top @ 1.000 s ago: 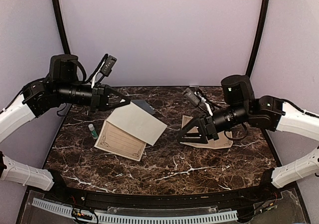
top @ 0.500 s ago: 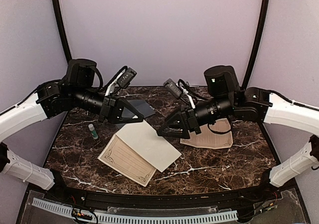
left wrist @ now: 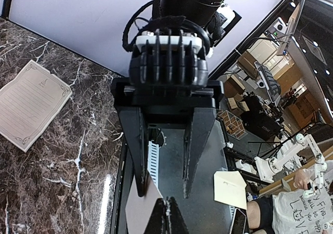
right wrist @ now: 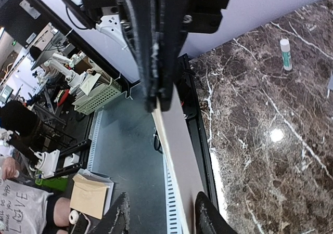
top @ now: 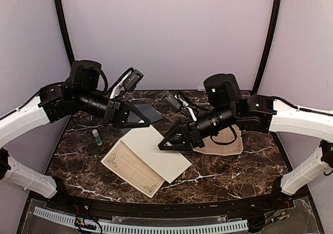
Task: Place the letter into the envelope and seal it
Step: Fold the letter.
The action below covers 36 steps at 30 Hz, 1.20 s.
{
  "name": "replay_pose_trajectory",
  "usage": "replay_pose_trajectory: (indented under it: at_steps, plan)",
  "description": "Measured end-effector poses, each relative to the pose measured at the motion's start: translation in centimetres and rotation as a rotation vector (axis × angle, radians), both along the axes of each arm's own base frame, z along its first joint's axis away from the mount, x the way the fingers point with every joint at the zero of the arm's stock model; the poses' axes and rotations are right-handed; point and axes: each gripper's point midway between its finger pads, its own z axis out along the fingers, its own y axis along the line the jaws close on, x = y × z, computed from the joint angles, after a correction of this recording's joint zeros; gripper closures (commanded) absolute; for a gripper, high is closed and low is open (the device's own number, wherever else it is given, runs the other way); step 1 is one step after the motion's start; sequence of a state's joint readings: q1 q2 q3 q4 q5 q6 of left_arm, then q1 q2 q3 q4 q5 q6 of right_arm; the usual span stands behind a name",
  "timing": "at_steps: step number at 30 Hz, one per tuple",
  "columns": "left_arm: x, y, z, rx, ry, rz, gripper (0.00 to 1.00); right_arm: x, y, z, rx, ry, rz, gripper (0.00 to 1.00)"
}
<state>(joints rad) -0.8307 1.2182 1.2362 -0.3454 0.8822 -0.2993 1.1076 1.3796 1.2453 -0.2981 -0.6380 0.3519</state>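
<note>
The cream-white envelope (top: 158, 148) hangs tilted above the table, a separate dark grey piece on the table behind my left fingers. The cream bordered letter (top: 130, 167) sticks out of its near-left side. My left gripper (top: 144, 122) is shut on the envelope's far edge; in the left wrist view the gripper (left wrist: 167, 213) pinches the paper (left wrist: 139, 213). My right gripper (top: 162, 146) is open at the envelope's right edge. In the right wrist view the gripper (right wrist: 164, 216) has the paper edge (right wrist: 182, 151) between its jaws, close to one finger.
A second cream bordered sheet (top: 221, 144) lies on the marble table (top: 234, 166) under my right arm; it also shows in the left wrist view (left wrist: 31, 104). A small glue stick (top: 97, 136) lies at the left, seen too in the right wrist view (right wrist: 285, 54).
My left gripper carried the envelope and letter to the right and nearer, then held still. My right gripper swung left from the second sheet to the envelope's edge.
</note>
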Motion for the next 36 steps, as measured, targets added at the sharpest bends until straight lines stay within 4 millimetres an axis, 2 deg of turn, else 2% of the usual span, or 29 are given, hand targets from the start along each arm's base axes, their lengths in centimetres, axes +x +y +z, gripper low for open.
replay_pose_trajectory:
  at_steps: [2,6,8,10,11,12,13,14,15,17,19,23,28,32,36]
  plan:
    - [0.1,-0.1,0.0,0.0,0.0,0.0,1.0,0.0,0.1,0.2,0.01,0.001,0.002,0.81]
    - [0.2,-0.1,-0.1,0.003,0.002,0.001,1.0,-0.3,0.3,0.5,0.024,-0.003,0.01,1.0]
    - [0.2,-0.2,-0.1,0.004,0.001,0.003,1.0,-0.3,0.4,0.5,0.025,0.002,0.004,1.0]
    - [0.3,-0.2,-0.1,0.001,-0.004,0.008,0.87,-0.1,0.5,0.5,0.023,-0.001,-0.006,1.0]
    - [0.4,-0.2,0.0,0.0,-0.006,0.012,0.74,0.1,0.5,0.5,0.023,-0.004,-0.014,1.0]
    - [0.6,-0.3,0.0,-0.001,-0.011,0.022,0.66,0.4,0.6,0.4,0.02,-0.008,-0.031,1.0]
    - [0.9,-0.3,0.0,-0.002,-0.02,0.036,0.52,0.7,0.6,0.3,0.017,-0.013,-0.049,1.0]
    - [1.2,-0.4,0.0,0.001,-0.026,0.056,0.45,1.1,0.7,0.0,0.011,-0.019,-0.075,1.0]
    - [1.7,-0.4,0.0,0.006,-0.034,0.085,0.34,1.7,0.7,-0.3,0.003,-0.024,-0.11,1.0]
    - [2.9,-0.3,-0.3,0.02,-0.048,0.16,0.22,2.6,0.6,-1.2,-0.019,-0.025,-0.169,1.0]
    - [4.3,0.2,-0.8,0.042,-0.052,0.247,0.16,3.9,0.2,-2.3,-0.049,-0.014,-0.242,1.0]
    - [8.1,2.1,-2.1,0.094,-0.034,0.463,0.12,6.6,-0.8,-3.7,-0.081,0.015,-0.381,1.0]
    - [12.4,6.1,-5.4,0.172,0.033,0.73,0.05,9.9,-2.8,-4.2,-0.088,0.041,-0.557,1.0]
    - [13.5,8.1,-7.0,0.208,0.072,0.844,0.05,10.5,-4.0,-2.7,-0.024,0.028,-0.62,1.0]
    - [13.8,10.4,-7.4,0.195,0.09,0.948,0.05,9.8,-5.2,1.4,0.12,-0.006,-0.622,1.0]
